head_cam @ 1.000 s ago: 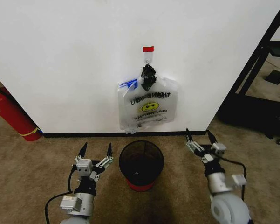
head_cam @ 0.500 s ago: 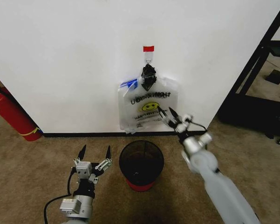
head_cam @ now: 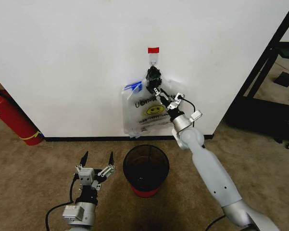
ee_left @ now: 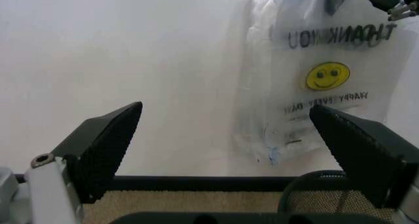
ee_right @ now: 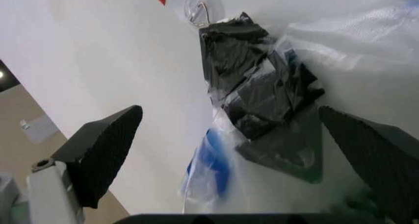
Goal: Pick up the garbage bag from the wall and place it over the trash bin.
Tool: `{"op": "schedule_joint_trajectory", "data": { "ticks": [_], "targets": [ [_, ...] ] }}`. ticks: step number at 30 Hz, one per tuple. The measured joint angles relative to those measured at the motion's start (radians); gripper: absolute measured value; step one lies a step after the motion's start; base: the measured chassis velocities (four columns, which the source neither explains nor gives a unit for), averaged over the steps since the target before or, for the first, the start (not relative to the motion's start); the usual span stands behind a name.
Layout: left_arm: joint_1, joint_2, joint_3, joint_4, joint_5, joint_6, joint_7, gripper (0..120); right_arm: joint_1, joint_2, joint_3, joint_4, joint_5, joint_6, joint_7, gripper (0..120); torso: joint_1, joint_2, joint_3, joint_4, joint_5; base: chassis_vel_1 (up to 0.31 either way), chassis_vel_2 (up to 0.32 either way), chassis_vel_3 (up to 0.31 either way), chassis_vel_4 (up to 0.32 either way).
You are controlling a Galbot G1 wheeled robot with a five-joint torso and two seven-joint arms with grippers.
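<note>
Here the right gripper (head_cam: pixel 159 94) is raised to the wall (head_cam: pixel 72 62), its fingers spread wide just in front of the garbage bag (head_cam: pixel 151 113), near the black tie (head_cam: pixel 153 77) that gathers the bag's top; the bag hangs from a metal hook (head_cam: pixel 153 60) under a red tape patch (head_cam: pixel 153 50); the trash bin (head_cam: pixel 146 169) stands on the carpet directly below it; the left gripper (head_cam: pixel 97 162) waits low beside the bin, fingers likewise spread apart.

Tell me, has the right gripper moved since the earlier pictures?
Yes. The right gripper rose from in the air right of the bin to the bag on the wall.
</note>
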Motion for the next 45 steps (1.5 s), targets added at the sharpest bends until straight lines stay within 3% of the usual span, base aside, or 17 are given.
{"op": "schedule_joint_trajectory", "data": {
  "ticks": [22,37,45],
  "targets": [
    [0.006,-0.005,-0.002,-0.016,0.002,0.002,0.002,100,0.050,0.027,-0.026,-0.059,0.006,-0.008,0.007,100,0.000,0.000,0.000,0.0003,0.0000,0.000,0.000,0.000,0.000],
    [0.005,-0.004,-0.001,-0.018,0.001,0.003,0.002,100,0.052,0.029,-0.022,-0.027,0.018,-0.008,0.013,100,0.000,0.000,0.000,0.0002,0.0001,0.000,0.000,0.000,0.000],
    [0.004,-0.003,0.001,-0.017,0.001,0.003,0.002,100,0.050,0.024,-0.023,-0.024,0.011,-0.008,0.034,82,0.000,0.000,0.000,0.0002,0.0001,0.000,0.000,0.000,0.000]
  ]
}}
